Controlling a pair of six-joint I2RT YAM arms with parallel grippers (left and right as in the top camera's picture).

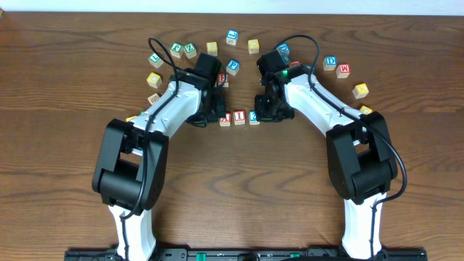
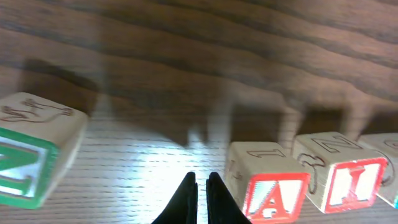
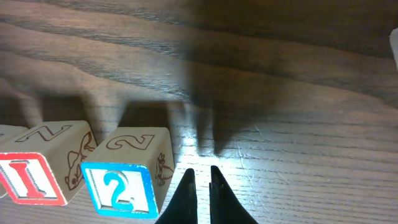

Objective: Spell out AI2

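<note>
Left gripper (image 2: 201, 186) and right gripper (image 3: 200, 183), fingers together and empty, flank the mid-table row: A cube (image 2: 273, 198), I cube (image 2: 350, 183), 2 cube (image 3: 119, 188) side by side. Lifting both straight up should avoid nudging the row.

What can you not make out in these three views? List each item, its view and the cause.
1. 2 cube: overhead, partly under the right arm, print too small to read; left wrist, cut off by the right edge.
2. Green-printed cube: left wrist, cut by the left edge, blurred; letter incomplete.
3. Left claw and right claw: overhead, fingertips hidden beneath their own wrists.
</note>
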